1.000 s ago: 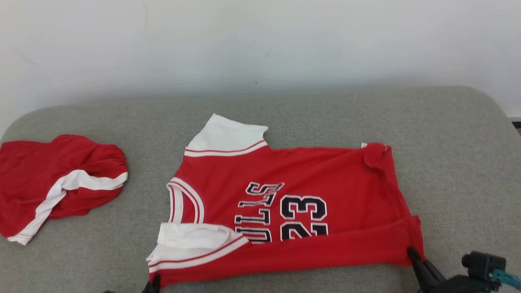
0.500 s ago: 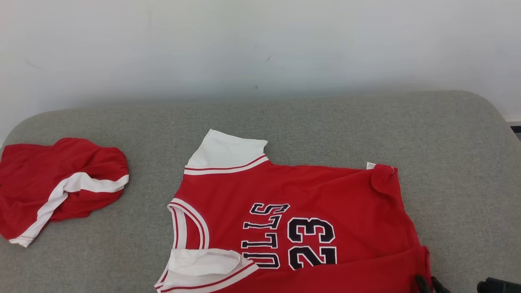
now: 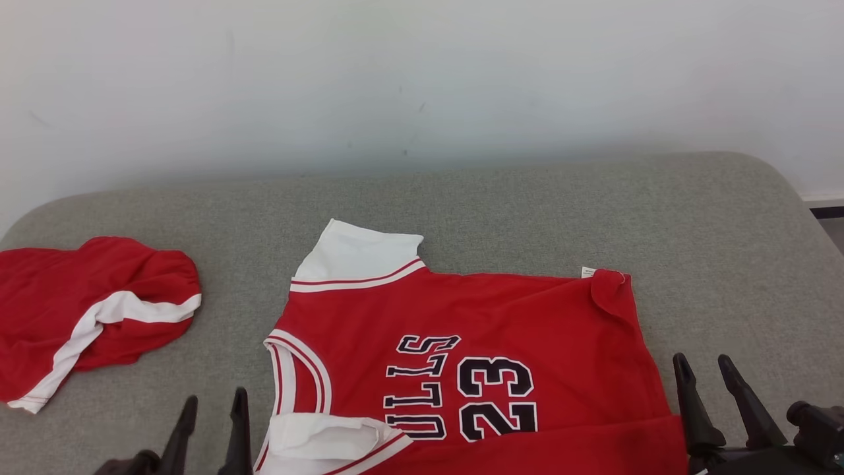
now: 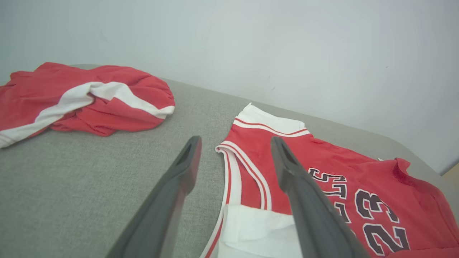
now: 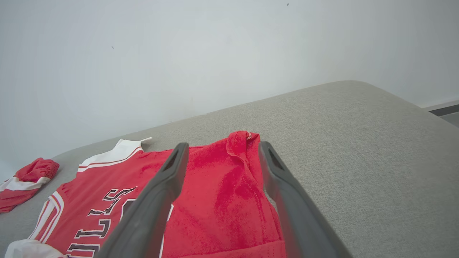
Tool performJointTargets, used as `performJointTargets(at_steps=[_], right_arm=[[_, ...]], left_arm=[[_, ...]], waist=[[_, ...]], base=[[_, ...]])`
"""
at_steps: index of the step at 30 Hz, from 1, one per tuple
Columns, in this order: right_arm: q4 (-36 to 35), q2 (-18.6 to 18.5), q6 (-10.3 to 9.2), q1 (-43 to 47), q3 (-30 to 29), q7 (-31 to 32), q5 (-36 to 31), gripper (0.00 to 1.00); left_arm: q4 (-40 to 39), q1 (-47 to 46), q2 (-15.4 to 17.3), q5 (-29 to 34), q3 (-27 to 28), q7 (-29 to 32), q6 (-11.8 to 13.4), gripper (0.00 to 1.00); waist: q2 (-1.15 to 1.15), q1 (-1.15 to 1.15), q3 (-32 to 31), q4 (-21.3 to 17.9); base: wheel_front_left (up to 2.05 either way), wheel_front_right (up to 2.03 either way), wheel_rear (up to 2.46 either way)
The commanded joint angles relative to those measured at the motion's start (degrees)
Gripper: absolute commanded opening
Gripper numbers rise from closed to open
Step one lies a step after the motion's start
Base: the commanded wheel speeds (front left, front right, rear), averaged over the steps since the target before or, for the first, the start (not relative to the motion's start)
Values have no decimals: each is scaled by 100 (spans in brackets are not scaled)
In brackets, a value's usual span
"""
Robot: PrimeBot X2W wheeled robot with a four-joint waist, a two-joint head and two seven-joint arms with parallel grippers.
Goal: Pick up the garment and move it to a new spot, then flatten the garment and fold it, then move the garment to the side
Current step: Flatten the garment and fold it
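Changed vs 1 s ago: right gripper (image 3: 701,357) has let go of the near-right hem corner and stands off the cloth, just beside the right edge of the jersey (image 3: 475,316). Left gripper (image 3: 216,396) is up beside the collar end; before, it barely peeked in at the btm edge. Whole head view has shifted too, so the camera moved; jersey seems to lie where it lay.
Jersey: red, "23" on the front, lying on the grey cushion (image 3: 527,198) approx. centre, collar toward robot's left, hem toward its right. Near long edge is turned over the body in a band that cuts the btm of the numerals.
Left gripper state: fingers spread, nothing between them; left wrist view (image 4: 235,139) looks onto the neckline.
Right gripper state: fingers spread, empty; right wrist view (image 5: 223,145) looks along the hem end.
Untidy bits: far hem corner (image 3: 610,290) curled over; near sleeve (image 3: 323,442) bunched; far sleeve (image 3: 359,254) flat.
Other: red-and-white bundle (image 3: 86,316) well apart, at the cushion's far left.
Step (judged): folding; 1st lengthwise fold looks laid & released.
Next move (judged): calls for a fresh grip w/ both grippers. Prob. uncurl the far hem corner, then take the far edge at both ends and bring it over evenly so the cloth doesn't skew.
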Motion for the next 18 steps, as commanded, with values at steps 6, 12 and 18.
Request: performJointTargets(at_steps=[6, 12, 18], right_arm=[[-52, 153, 2, -139, 121, -569, -513, 100], [-11, 237, 2, -21, 127, -745, -780, 100], [-15, 299, 2, 106, 106, -862, -950, 100]], left_arm=[[-274, -217, -12, 791, 375, -6, -48, 100], [-333, -197, -91, 1123, 551, -7, -132, 100], [-368, -43, -37, 1324, 700, -7, -392, 100]], waist=[[0, 0, -20, -47], [0, 0, -30, -64], [0, 0, -26, -83]], base=[[0, 0, 0], [0, 0, 0], [0, 0, 0]])
